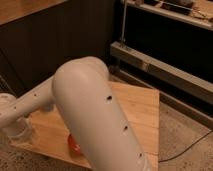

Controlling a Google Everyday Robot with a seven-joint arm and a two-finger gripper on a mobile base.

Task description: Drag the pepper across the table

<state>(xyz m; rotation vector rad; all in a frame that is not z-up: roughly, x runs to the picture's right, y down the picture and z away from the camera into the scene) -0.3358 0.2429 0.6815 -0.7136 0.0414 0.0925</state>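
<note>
A: What fills the foreground?

B: The robot's arm (95,117), a smooth, glossy off-white tube with rounded elbows and a row of small dark holes along its side. It crosses the frame diagonally and covers much of the table (142,107).

A: Describe the table.

B: A small rectangular top of pale wooden planks with visible grain, set on a speckled floor (182,135). Behind it stand a dark panelled wall (55,45) and a grey metal rail (165,70) (a thin black cable (187,150) trails over the floor at right).

A: Where is the pepper?

B: It cannot be made out. Only a small reddish-orange rounded patch (73,143) shows at the arm's lower edge near the table's front; whether it is pepper or bowl cannot be told.

A: And the tool?

B: The tool (20,132) sits at far left over the table's left corner, a pale cylindrical form. Whether it is apart or together cannot be told.
</note>
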